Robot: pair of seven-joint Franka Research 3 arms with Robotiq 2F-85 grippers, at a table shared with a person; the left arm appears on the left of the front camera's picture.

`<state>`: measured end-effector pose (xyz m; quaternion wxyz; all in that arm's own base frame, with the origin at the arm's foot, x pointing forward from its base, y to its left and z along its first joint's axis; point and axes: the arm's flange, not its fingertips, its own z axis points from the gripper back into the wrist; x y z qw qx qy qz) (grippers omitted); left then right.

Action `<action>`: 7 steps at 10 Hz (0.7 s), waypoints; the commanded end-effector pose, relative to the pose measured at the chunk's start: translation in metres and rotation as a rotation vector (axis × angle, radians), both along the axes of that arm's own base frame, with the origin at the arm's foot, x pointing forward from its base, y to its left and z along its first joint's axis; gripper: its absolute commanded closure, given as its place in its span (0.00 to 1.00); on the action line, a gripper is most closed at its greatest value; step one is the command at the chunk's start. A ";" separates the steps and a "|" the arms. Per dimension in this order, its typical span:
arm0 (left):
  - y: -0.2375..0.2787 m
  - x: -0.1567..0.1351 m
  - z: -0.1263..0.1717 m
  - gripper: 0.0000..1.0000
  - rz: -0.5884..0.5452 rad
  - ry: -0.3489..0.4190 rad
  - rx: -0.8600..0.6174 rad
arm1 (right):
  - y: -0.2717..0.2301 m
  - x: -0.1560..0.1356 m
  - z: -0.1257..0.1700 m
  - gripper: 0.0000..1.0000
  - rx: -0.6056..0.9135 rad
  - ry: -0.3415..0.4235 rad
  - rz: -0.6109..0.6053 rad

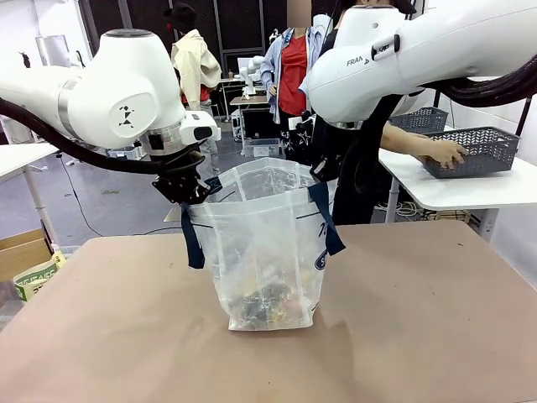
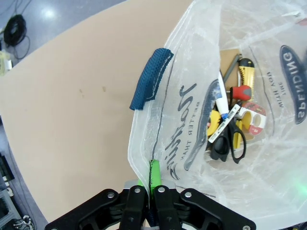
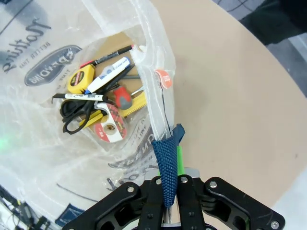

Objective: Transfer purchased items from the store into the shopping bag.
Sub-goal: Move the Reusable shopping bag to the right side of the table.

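The shopping bag, translucent with navy handles, stands upright mid-table with its mouth held wide. My left gripper is shut on the left rim of the shopping bag, which the left gripper pinches against a green pad. My right gripper is shut on the right rim, and in its wrist view the right gripper clamps the navy handle with the plastic. The purchased items lie at the bottom: black scissors, a marker, a yellow tape measure, a tape roll. In the left wrist view, the purchased items sit in a heap.
A person stands beyond the table at the right, one hand on a dark grey basket on a white side table. The brown tabletop is bare around the bag. A cardboard box sits on the floor at left.
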<state>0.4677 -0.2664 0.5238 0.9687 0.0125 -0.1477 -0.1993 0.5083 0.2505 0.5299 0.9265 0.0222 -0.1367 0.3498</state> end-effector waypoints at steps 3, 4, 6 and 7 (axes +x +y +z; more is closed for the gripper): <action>-0.020 0.005 0.007 1.00 -0.048 0.052 -0.128 | 0.025 0.004 0.008 1.00 -0.023 0.019 -0.097; -0.023 0.005 0.007 1.00 -0.028 0.063 -0.142 | 0.031 0.007 0.008 1.00 -0.014 0.031 -0.136; -0.036 0.008 0.009 1.00 0.121 0.129 -0.203 | 0.045 0.013 0.010 1.00 0.021 0.057 -0.246; -0.039 0.009 0.010 1.00 0.174 0.144 -0.212 | 0.050 0.013 0.010 1.00 0.037 0.063 -0.283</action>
